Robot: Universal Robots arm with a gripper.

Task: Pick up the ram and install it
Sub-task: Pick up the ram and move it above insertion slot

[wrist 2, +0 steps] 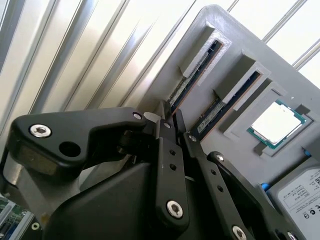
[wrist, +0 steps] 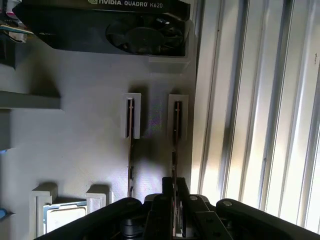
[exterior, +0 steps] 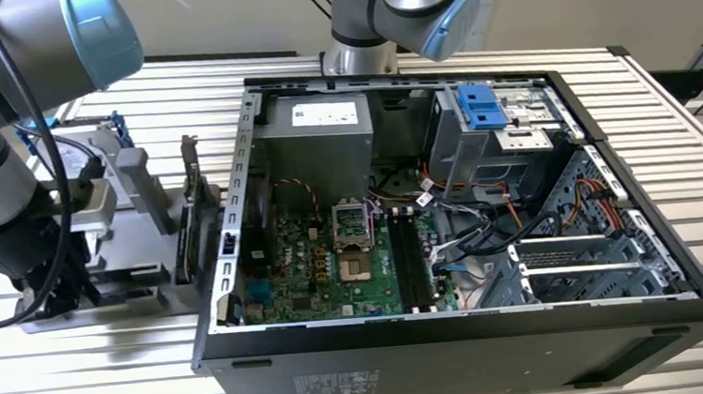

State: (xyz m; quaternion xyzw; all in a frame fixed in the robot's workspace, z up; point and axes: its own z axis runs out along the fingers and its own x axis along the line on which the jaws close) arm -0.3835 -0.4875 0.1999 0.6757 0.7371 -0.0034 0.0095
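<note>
Two rams stand on edge in slots of a grey holder (wrist: 75, 150) (wrist 2: 210, 30). My gripper (wrist: 175, 187) (wrist 2: 169, 120) sits over the ram (wrist: 175, 145) (wrist 2: 192, 75) nearest the holder's edge, its dark fingers pressed against both faces of the stick. The other ram (wrist: 130, 150) (wrist 2: 220, 112) stands free in the neighbouring slot. In the exterior view my arm's wrist (exterior: 28, 241) reaches down onto the holder (exterior: 119, 272), on the exterior view's left of the open computer case (exterior: 463, 329). The motherboard (exterior: 318, 256) with its long memory slots (exterior: 413, 258) lies inside the case.
On the holder a graphics card (wrist: 125, 27) with a fan lies beyond the rams, a processor chip (wrist 2: 277, 122) (wrist: 62, 217) sits in a pocket, and a silver-labelled hard drive (wrist 2: 302, 195) is beside it. The table is ribbed metal (wrist: 260, 100). A second arm (exterior: 399, 5) stands behind the case.
</note>
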